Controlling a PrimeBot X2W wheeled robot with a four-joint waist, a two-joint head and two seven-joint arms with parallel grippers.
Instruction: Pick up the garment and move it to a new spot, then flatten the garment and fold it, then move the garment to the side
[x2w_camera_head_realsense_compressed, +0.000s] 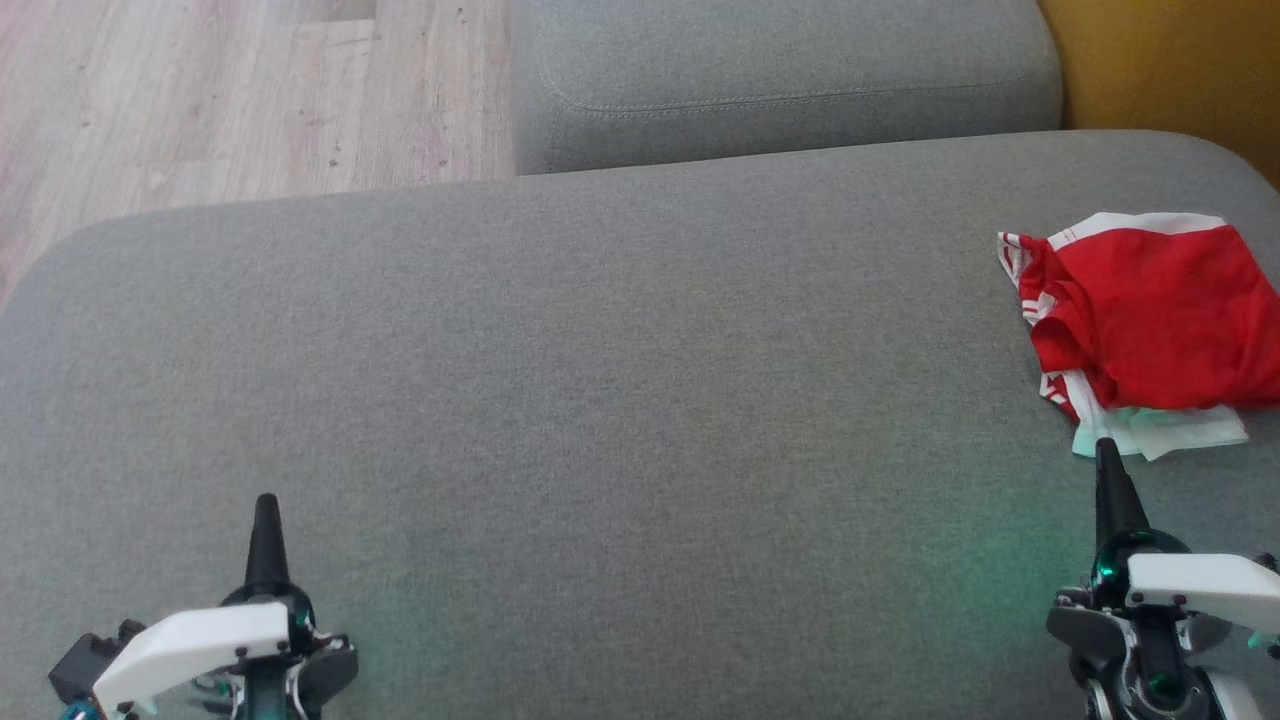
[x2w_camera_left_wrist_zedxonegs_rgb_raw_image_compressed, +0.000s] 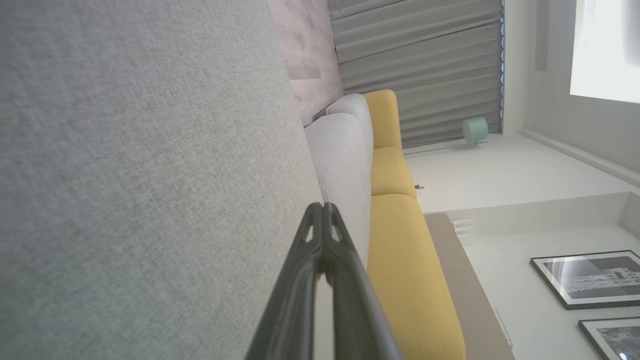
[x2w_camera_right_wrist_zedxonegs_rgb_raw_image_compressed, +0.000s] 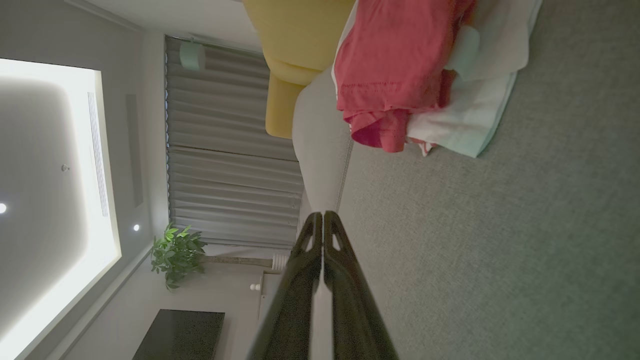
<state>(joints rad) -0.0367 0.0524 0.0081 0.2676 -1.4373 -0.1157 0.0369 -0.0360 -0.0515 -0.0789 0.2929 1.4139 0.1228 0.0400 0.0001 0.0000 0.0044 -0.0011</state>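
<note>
Garment (x2w_camera_head_realsense_compressed: 1150, 310), red, is lying folded on a pale cloth (x2w_camera_head_realsense_compressed: 1170, 432) at the right end of the grey sofa seat (x2w_camera_head_realsense_compressed: 600, 400). My right gripper (x2w_camera_head_realsense_compressed: 1105, 452) is hovering just beside it, my left gripper (x2w_camera_head_realsense_compressed: 266, 505) well apart, both pressed together and empty. I am judging the move aside done; next is asking only a retreat.

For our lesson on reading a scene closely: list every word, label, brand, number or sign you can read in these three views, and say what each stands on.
No readable text in any view.
The red garment shows white stripes and trim but no lettering.
The framed black-and-white picture is too blurred to show any writing.
</note>
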